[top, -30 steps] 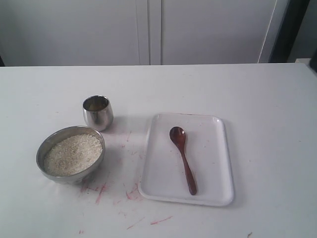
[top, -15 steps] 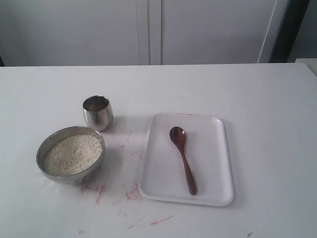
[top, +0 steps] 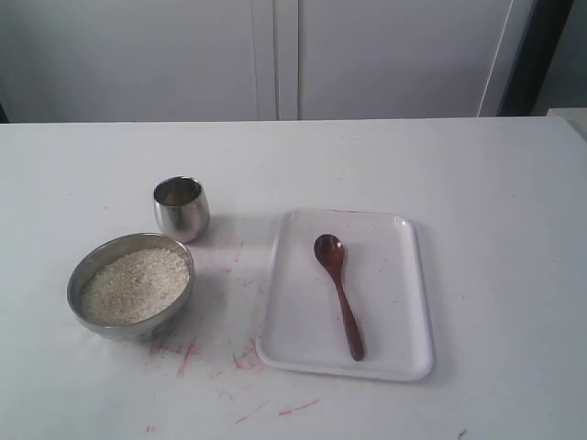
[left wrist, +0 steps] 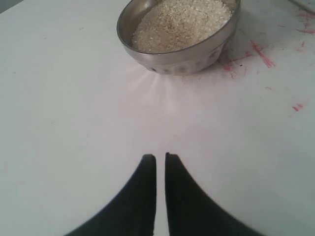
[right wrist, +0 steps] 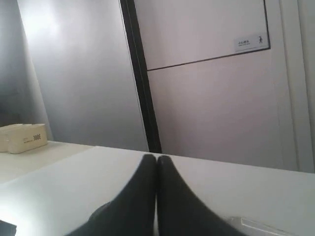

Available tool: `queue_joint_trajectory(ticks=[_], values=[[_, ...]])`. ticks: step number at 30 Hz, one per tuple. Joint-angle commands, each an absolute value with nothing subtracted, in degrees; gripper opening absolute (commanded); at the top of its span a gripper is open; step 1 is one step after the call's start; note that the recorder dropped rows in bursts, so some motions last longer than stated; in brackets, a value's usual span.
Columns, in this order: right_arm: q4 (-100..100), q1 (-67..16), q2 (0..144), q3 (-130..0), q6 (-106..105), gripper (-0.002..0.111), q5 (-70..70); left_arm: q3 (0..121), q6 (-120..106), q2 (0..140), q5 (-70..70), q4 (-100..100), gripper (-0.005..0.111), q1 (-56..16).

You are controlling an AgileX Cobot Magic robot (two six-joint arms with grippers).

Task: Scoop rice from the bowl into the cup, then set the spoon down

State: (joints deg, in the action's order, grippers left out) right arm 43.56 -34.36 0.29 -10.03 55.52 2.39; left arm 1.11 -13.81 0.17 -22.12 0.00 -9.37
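The left gripper [left wrist: 160, 156], clenched empty (a mere sliver between its tips), points at the bowl [left wrist: 183, 55] of rice [left wrist: 179, 22], near but apart. The right gripper [right wrist: 157, 157], pinched tight, faces a wall [right wrist: 211, 113]. The spoon [top: 339, 293] lies on the white tray [top: 404, 312], right of the bowl.

Soft, even light is filling the exterior view, leaving the white table [top: 477, 183] pale and slightly hazy. The cup [top: 182, 218] and the bowl [top: 138, 319] are casting faint shadows toward the right, and the cup's steel is catching small bright reflections. In the left wrist view, the bowl is throwing pale streaks of reflected light onto the table, while the left gripper [left wrist: 161, 157] is showing as a blurred black shape. In the right wrist view, a glow is spreading over the wall [right wrist: 74, 59], and the right gripper [right wrist: 157, 158] is looking dark and soft-edged.
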Motion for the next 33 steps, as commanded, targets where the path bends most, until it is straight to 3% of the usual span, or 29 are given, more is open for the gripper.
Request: queue_joint_trajectory(ticks=[1, 18, 33], values=[[43.3, -34.3, 0.0, -6.2, 55.7, 0.000, -1.3, 0.6, -13.5, 0.0, -24.0, 0.0, 0.014, -9.5], [43.3, -34.3, 0.0, 0.0, 54.5, 0.000, -2.5, 0.6, -13.5, 0.0, -24.0, 0.0, 0.014, -9.5], [3.4, -34.3, 0.0, 0.0, 7.1, 0.000, 3.7, 0.6, -13.5, 0.0, -24.0, 0.0, 0.014, -9.5]])
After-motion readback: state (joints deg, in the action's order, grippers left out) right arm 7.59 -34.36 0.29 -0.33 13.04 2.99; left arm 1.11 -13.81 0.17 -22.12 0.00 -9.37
